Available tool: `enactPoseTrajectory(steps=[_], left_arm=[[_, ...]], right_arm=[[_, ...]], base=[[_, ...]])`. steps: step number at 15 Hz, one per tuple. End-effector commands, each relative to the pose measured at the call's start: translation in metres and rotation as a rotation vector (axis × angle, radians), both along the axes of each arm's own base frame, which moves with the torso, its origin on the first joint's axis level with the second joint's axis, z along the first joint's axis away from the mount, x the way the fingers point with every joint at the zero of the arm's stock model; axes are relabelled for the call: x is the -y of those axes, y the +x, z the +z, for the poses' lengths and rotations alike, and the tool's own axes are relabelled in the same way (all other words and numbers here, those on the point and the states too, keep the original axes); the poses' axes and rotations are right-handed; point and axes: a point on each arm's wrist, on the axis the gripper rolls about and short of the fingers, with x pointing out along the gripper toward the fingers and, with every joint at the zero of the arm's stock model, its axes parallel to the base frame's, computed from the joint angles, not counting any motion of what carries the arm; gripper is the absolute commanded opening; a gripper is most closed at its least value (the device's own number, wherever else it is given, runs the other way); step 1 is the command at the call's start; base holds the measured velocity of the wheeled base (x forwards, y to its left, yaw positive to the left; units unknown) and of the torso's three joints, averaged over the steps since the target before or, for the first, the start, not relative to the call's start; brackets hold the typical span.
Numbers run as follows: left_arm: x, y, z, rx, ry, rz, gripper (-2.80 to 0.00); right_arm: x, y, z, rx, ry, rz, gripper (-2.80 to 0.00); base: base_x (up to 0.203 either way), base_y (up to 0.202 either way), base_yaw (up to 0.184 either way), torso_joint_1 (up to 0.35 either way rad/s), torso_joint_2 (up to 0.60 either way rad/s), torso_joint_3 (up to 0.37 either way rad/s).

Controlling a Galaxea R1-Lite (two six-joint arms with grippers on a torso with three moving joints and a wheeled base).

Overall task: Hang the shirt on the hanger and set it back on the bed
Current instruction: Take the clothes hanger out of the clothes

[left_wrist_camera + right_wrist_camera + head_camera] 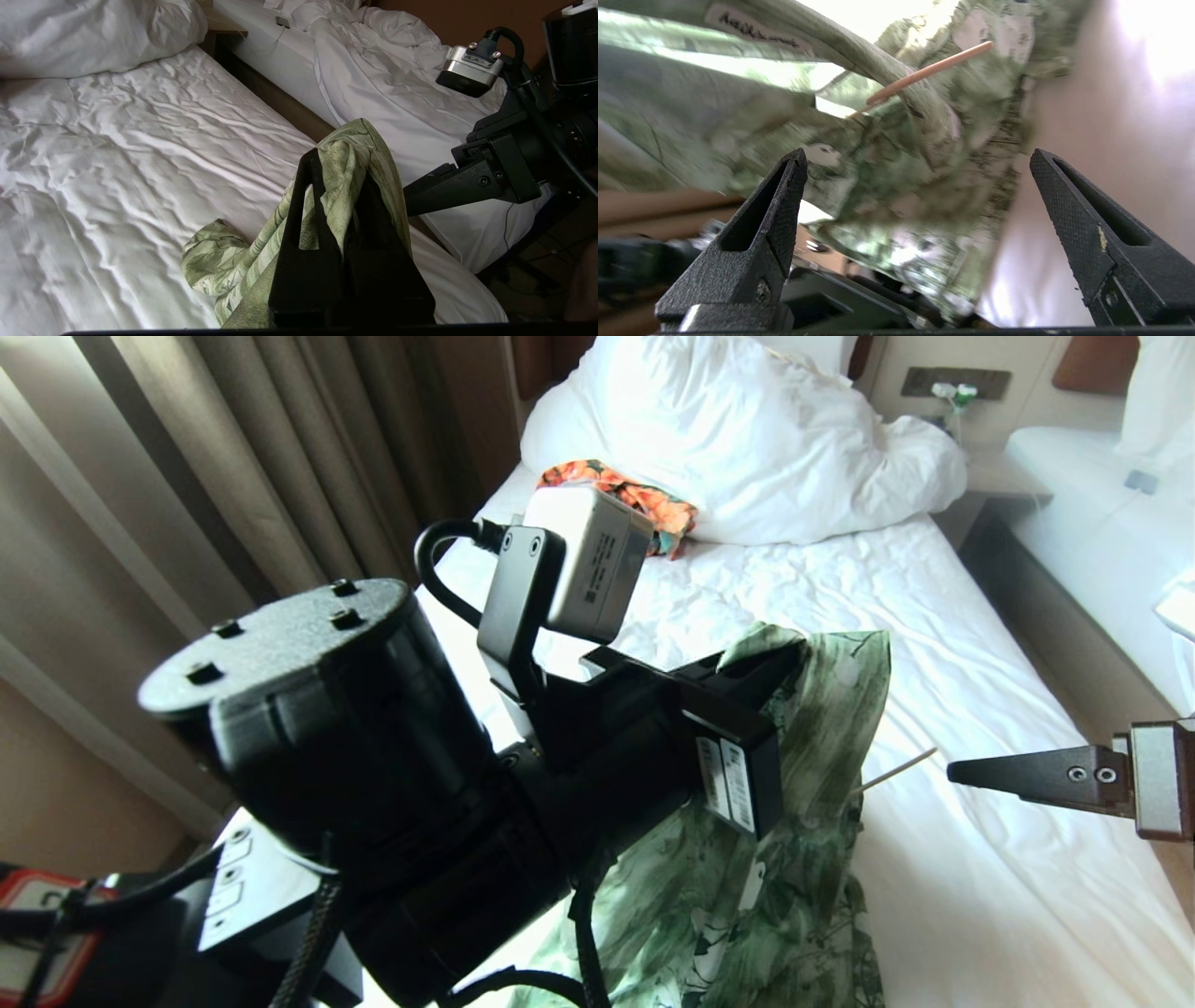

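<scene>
— Green cloth up in the air: why?

— Left tool [343, 186] is pinched shut on the shirt [822, 784], lifting it off the bed [980, 616], probably so the hanger [898, 770] can go in.

— And the other?

— Right tool [917, 186] stands wide, holding nothing, beside the hanging shirt. Only the hanger's thin wire end shows, poking out towards it.

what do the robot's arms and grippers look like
Matte black arms with round bolted joint caps and looping black cables. Each wrist carries a silver-grey camera box. The left gripper and right gripper have black, wedge-shaped, slotted fingers with textured pads; white labels mark the left.
</scene>
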Motion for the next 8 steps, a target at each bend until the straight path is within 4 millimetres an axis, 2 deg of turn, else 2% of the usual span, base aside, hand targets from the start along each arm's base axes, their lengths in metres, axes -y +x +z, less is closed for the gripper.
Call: enactPoseTrajectory(steps=[1,5,8], left_arm=[[-0.001,0.0,0.001,0.004,-0.008,0.003,-2.8],[-0.001,0.0,0.002,0.004,-0.009,0.004,-2.8],[-0.001,0.001,0.003,0.007,-0.011,0.005,-2.8]], right_arm=[[-0.003,0.008,-0.012,-0.007,0.09,-0.023,0.0],[-0.01,0.028,-0.02,-0.012,0.177,-0.05,0.0],[-0.017,0.039,-0.028,-0.04,0.159,-0.045,0.0]], base=[[0.0,0.0,0.0,0.0,0.0,0.0],[0.0,0.0,0.0,0.0,0.0,0.0],[0.0,0.0,0.0,0.0,0.0,0.0]])
